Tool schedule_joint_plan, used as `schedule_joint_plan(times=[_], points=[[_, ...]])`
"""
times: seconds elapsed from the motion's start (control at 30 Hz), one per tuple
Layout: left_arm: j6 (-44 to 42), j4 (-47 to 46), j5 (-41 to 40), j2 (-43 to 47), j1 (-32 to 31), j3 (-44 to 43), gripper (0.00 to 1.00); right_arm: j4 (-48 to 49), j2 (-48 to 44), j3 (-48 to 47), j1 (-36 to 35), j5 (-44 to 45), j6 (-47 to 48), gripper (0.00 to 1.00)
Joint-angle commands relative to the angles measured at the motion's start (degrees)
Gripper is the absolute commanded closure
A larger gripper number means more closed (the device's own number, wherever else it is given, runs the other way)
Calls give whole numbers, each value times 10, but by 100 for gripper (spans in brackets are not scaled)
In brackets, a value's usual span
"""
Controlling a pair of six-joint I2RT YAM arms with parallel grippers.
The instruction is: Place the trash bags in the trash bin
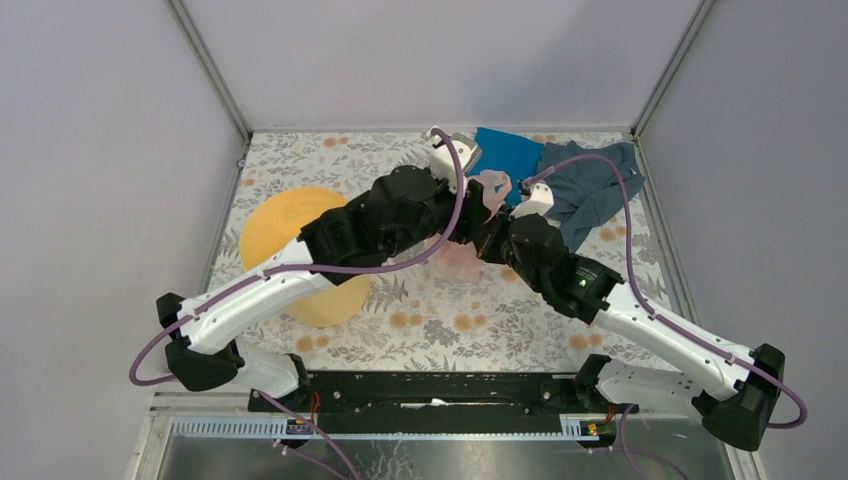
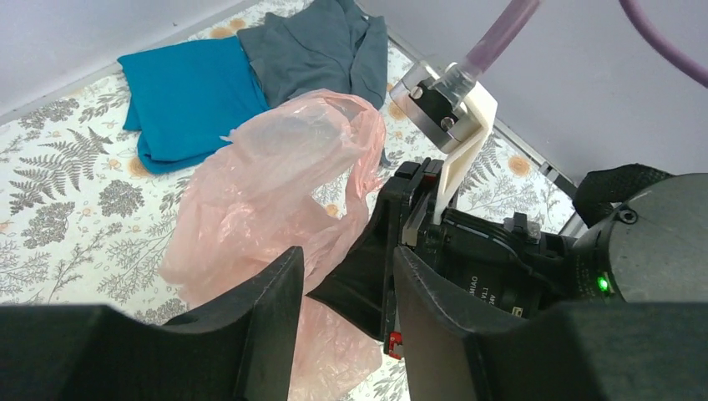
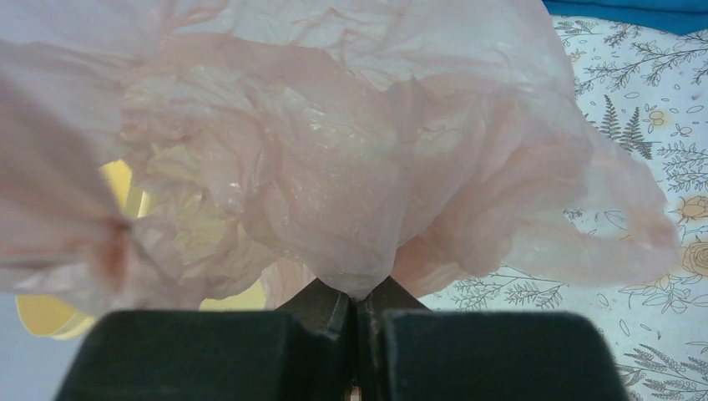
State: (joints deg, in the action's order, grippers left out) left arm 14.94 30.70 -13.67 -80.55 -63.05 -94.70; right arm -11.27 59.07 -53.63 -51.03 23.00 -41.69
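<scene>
The pale-pink trash bag hangs crumpled between my two grippers at mid-table. My right gripper is shut on a pinch of the bag's film, which billows out in front of it. My left gripper is open. Its fingers stand apart just beside the bag and the right gripper's black finger, holding nothing. The yellow-orange trash bin stands to the left, partly hidden under my left arm. It shows as yellow patches behind the film in the right wrist view.
A blue cloth and a grey-blue cloth lie at the back right; both show in the left wrist view. Both arms cross the middle of the floral table. Grey walls close in the sides and back.
</scene>
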Motion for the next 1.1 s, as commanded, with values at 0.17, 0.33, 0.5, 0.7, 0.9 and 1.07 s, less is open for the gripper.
schedule_joint_plan(times=[0.17,0.33,0.5,0.7,0.9,1.07], points=[[27,-43,42,66,17,-4,50,8,-43,17,-4,-5,10,100],[42,-63,133,42,19,-10,72,12,-62,23,-4,-14,8,100],[51,-63,173,14,39,-13,55,5,-77,25,-4,-17,7,100],[47,-98,252,2,76,16,55,-1,-89,32,-4,-21,3,100],[64,-142,328,-8,114,50,47,2,-88,34,-4,-32,-1,100],[88,-183,392,-23,134,72,46,3,-86,36,-3,-36,-3,100]])
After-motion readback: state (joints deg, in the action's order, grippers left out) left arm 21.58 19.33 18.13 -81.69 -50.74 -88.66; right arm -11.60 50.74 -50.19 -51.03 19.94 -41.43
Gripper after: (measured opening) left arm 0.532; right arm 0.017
